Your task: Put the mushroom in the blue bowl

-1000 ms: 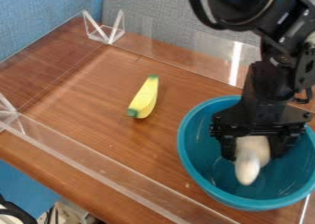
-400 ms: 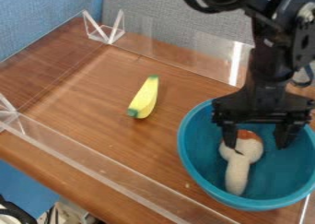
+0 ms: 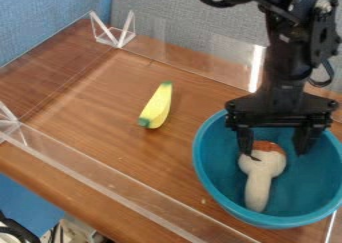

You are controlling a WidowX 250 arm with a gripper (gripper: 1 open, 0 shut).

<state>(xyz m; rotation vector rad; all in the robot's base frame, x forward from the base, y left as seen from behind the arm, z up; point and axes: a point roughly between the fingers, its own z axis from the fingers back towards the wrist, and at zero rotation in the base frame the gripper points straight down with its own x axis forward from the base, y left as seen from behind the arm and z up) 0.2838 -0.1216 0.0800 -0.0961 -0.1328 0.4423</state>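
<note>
Mushroom (image 3: 261, 177) lies inside bowl (image 3: 214, 182), stem toward camera, cap under my fingers. My gripper (image 3: 278, 139) wide open, empty, directly above cap end, pointing down. Judgement: drop done; next move straight up, clear of rim.

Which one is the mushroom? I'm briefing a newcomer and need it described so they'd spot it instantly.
Start at the wooden table, then go to the big glossy teal-blue plastic bowl at its right. Inside lies the small toy mushroom: thick cream stem, orange-brown cap, unlike the yellow-green banana-shaped toy lying out on the wood.
</note>
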